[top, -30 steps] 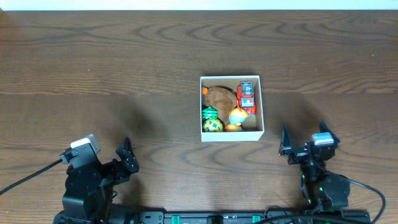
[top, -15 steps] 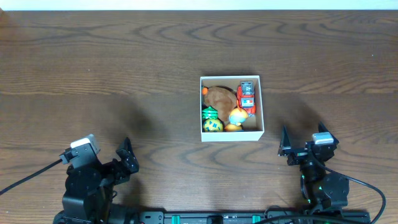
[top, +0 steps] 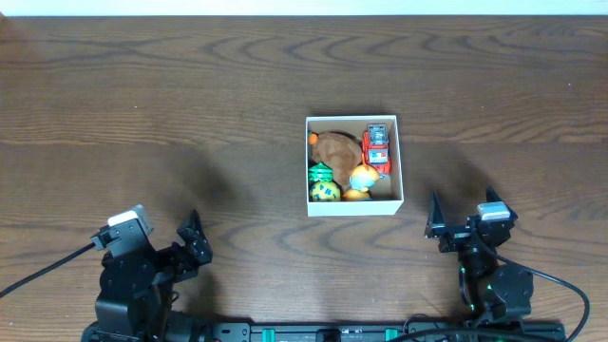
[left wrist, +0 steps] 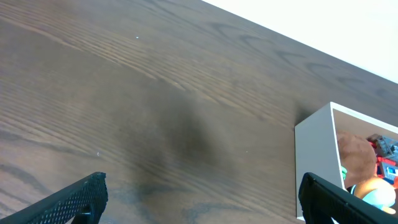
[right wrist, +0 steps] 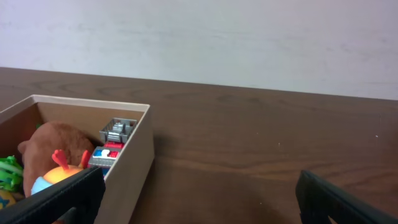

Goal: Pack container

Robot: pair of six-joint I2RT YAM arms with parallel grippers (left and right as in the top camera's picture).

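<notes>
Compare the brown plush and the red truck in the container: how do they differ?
Colour: the plush is brown all over; the truck is red with grey parts. Size: the plush is clearly bigger than the truck. Shape: the plush is rounded, the truck narrow and blocky. Both lie inside the container, side by side.

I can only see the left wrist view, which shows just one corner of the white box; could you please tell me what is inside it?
Observer: Overhead, the container holds a brown plush, a red toy vehicle, a green-and-yellow ball and an orange-and-blue toy.
Operator: Thank you; where is the right gripper?
Observer: Near the front edge of the table, right of the container and apart from it; the right gripper has its fingers open and empty.
</notes>
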